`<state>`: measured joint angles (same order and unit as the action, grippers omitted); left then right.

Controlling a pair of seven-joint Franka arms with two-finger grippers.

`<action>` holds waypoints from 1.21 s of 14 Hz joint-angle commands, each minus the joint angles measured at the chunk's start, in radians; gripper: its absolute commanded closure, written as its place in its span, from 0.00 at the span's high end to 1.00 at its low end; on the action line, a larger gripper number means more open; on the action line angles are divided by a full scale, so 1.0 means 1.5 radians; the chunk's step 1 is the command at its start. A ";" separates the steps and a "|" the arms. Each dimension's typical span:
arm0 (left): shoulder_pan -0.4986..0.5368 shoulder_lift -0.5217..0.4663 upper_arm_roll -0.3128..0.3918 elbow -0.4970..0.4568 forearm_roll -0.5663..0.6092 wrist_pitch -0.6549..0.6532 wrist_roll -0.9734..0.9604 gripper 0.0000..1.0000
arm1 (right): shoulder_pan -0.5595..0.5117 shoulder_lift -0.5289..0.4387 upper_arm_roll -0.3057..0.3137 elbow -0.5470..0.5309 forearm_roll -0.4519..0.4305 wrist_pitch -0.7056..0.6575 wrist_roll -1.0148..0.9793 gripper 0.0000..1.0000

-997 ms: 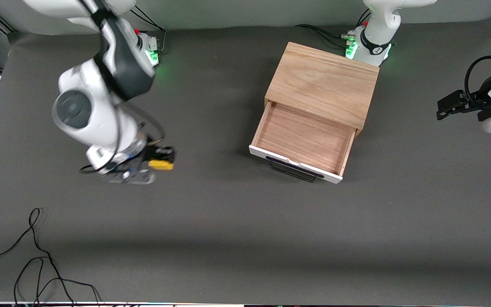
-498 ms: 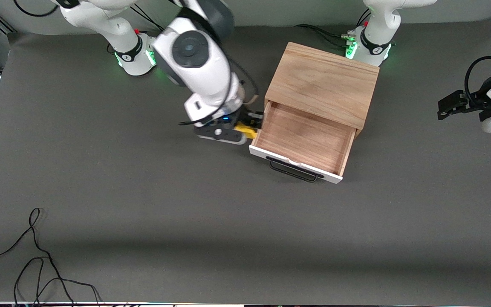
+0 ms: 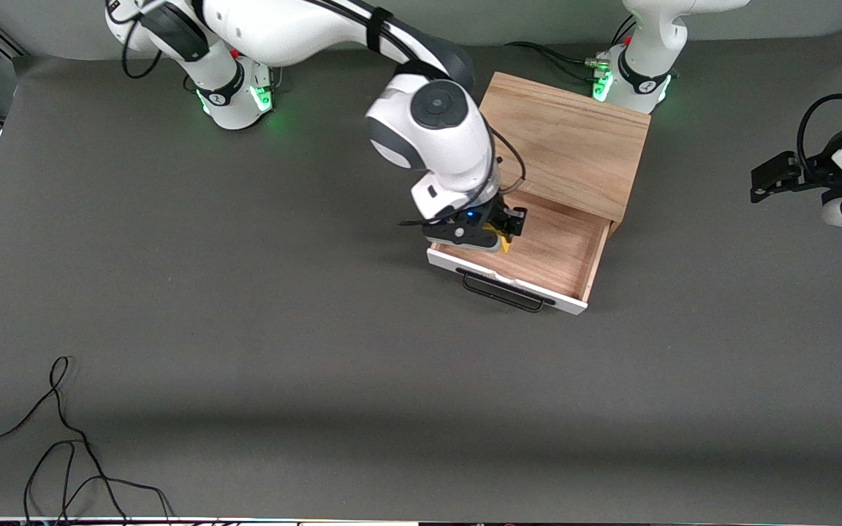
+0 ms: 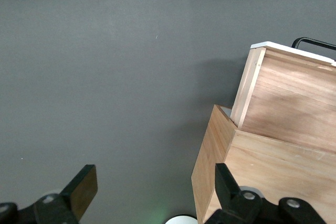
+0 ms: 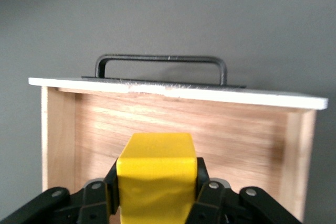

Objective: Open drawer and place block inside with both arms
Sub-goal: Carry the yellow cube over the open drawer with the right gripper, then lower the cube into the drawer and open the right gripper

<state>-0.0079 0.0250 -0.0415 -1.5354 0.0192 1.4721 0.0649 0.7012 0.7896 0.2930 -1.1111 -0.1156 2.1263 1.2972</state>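
The drawer (image 3: 549, 252) stands pulled out of the wooden box (image 3: 567, 139), its white front and black handle (image 3: 503, 291) facing the front camera. My right gripper (image 3: 500, 235) hangs over the drawer's wooden interior, at the corner toward the right arm's end, shut on the yellow block (image 3: 499, 239). In the right wrist view the block (image 5: 156, 171) sits squeezed between the black fingers (image 5: 111, 179), with the drawer front (image 5: 173, 94) and handle (image 5: 160, 59) past it. My left gripper (image 3: 766, 183) waits open beside the box, toward the left arm's end; its view shows the box (image 4: 273, 182) and drawer side (image 4: 294, 103).
Loose black cables (image 3: 63, 453) lie on the grey table near the front edge at the right arm's end. More cables (image 3: 560, 62) run by another arm's green-lit base (image 3: 636, 80), next to the box.
My right arm has swung across the table with the block, from the right arm's end to over the open drawer. The left arm has stayed put.
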 commanded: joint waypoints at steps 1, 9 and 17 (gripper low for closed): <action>-0.008 -0.002 0.007 0.001 0.005 -0.010 0.014 1.00 | 0.024 0.041 -0.006 0.037 -0.019 0.001 0.046 0.05; -0.006 -0.002 0.007 0.003 0.006 -0.001 0.015 1.00 | 0.027 0.069 -0.008 0.028 -0.018 0.002 0.096 0.59; -0.003 0.003 0.007 0.003 0.005 -0.001 0.016 1.00 | 0.034 0.059 -0.006 0.036 -0.019 0.001 0.116 1.00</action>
<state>-0.0075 0.0295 -0.0378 -1.5351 0.0192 1.4709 0.0687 0.7379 0.8752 0.2862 -1.0894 -0.1198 2.1356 1.4302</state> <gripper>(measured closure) 0.000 0.123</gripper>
